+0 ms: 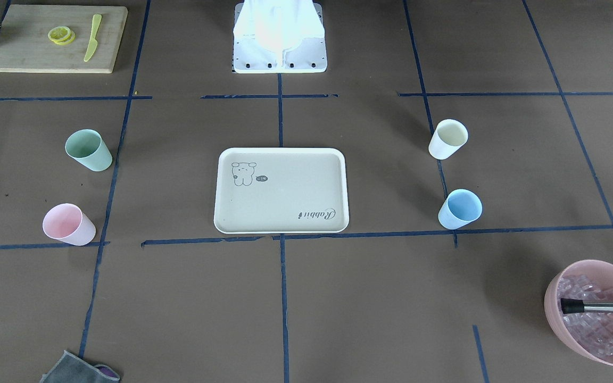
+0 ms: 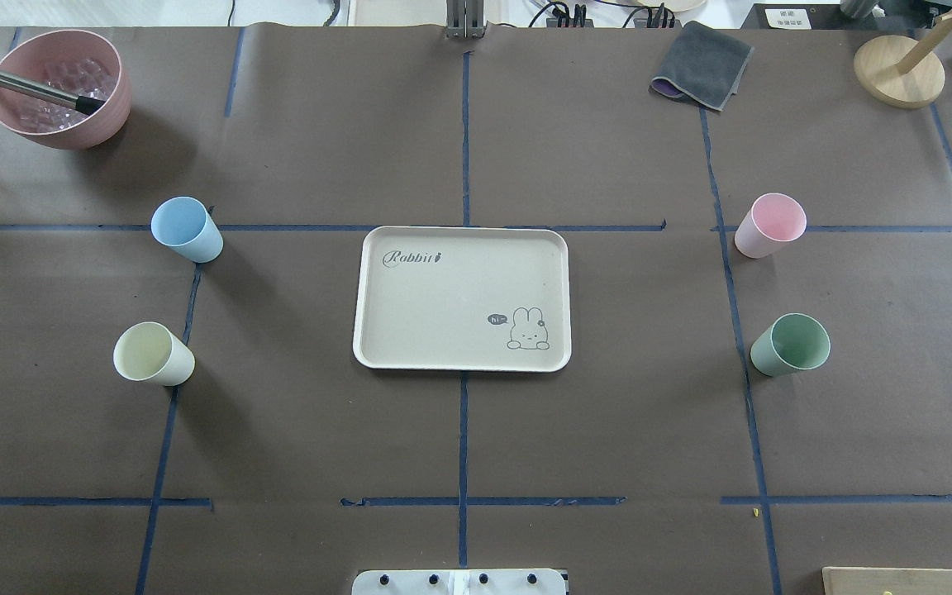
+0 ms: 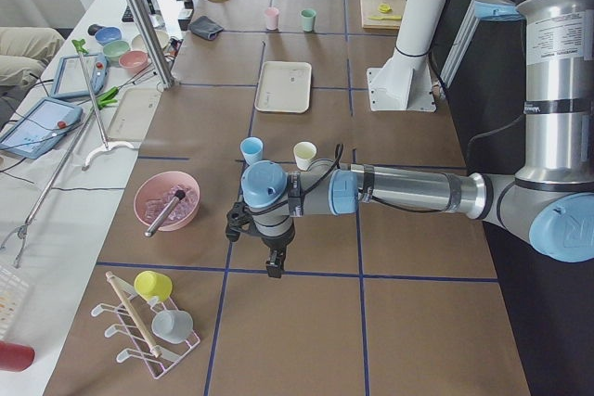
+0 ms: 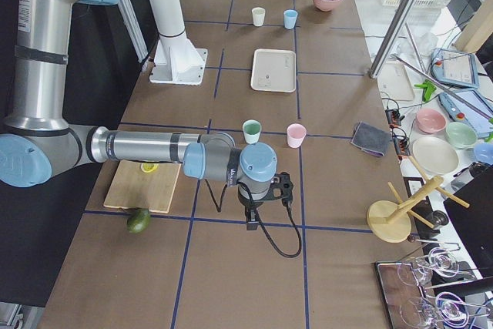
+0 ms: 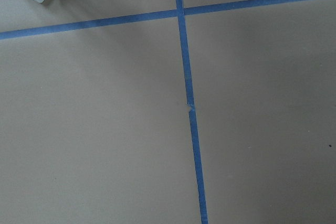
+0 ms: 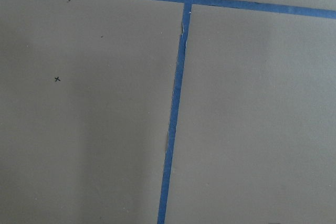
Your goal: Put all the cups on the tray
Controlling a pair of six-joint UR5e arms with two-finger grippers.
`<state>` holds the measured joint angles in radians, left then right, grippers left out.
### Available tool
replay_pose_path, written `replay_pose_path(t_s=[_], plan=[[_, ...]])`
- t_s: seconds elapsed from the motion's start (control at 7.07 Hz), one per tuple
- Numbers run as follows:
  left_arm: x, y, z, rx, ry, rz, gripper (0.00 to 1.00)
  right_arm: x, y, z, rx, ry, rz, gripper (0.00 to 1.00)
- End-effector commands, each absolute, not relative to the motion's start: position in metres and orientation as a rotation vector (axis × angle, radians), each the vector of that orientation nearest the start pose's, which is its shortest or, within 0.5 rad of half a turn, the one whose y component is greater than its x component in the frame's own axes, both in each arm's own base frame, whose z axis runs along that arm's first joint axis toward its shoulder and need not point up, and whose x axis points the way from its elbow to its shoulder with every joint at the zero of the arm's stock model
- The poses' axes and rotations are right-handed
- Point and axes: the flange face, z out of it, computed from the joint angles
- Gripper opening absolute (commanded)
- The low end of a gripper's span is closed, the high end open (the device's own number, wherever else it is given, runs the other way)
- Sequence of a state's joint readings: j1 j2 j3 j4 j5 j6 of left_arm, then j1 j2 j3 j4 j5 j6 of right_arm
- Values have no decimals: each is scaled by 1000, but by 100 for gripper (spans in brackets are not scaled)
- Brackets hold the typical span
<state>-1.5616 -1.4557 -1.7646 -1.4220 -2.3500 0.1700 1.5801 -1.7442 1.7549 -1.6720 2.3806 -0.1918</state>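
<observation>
Brown table (image 2: 319, 124) with tray (image 2: 451, 306), cups (image 2: 187, 230)

Silver arm tubes (image 3: 408, 190), light-blue joint caps (image 3: 264, 181), white pedestal (image 3: 413, 34)

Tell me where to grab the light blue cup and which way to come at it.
Pinch the light blue cup at its rim from straight above, straddling the wall: it stands upright, its mouth is open and empty, and it tapers narrower toward the base.

Bright, even, diffuse overhead light on the brown table (image 2: 294, 430); shadows soft and faint, the pink bowl (image 2: 116, 107) throwing one down-right in the overhead view; white robot base (image 1: 280, 37) overexposed in the front-facing view; wrist views slightly soft, with broad dim patches.
</observation>
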Motion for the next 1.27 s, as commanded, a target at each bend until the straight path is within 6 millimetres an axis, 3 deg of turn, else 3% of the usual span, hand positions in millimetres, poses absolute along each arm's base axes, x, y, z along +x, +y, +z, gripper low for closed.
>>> replay_pose_path(t_s=[0.0,0.71,0.85,0.99,1.13], plan=[[-59,-437,632,-6,783,142,100,63,-412,654,-6,-816,-140,99],[-56,-443,603,44,780,160,100,48,-430,629,108,-804,-177,99],[-56,-452,582,106,773,187,100,45,-441,611,132,-805,-165,99],[-56,-459,571,169,768,210,100,37,-456,588,165,-810,-153,99],[-54,-462,569,179,774,220,100,6,-465,575,229,-812,-246,99]])
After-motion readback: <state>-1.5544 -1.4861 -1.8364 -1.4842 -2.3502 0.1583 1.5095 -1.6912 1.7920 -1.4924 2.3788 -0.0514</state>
